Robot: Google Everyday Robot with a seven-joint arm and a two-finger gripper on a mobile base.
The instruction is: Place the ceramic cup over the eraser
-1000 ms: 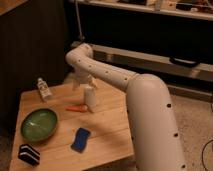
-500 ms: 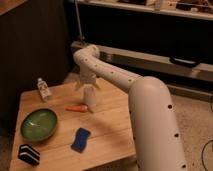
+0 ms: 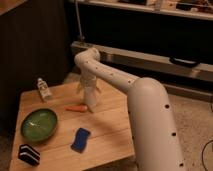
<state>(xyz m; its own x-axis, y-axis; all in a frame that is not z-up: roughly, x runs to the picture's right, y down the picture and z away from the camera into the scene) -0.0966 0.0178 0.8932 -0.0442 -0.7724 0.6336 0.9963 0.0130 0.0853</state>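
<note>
The white ceramic cup (image 3: 91, 100) is upright at the back middle of the wooden table (image 3: 107, 130), its base at or just above the surface. My gripper (image 3: 89, 88) comes down from above and is closing, still open, around the cup's upper part. The eraser (image 3: 28, 154), a black block with white stripes, lies at the table's front left corner, far from the cup and the gripper.
A small clear bottle (image 3: 44, 89) stands at the back left. A green bowl (image 3: 39, 124) sits at the left. A blue sponge pad (image 3: 80, 139) lies at the front middle. A small orange object (image 3: 76, 108) lies just left of the cup.
The cup has stayed in place and the gripper has moved slightly down. The arm's upper joint has turned a little. The other objects have not moved.
</note>
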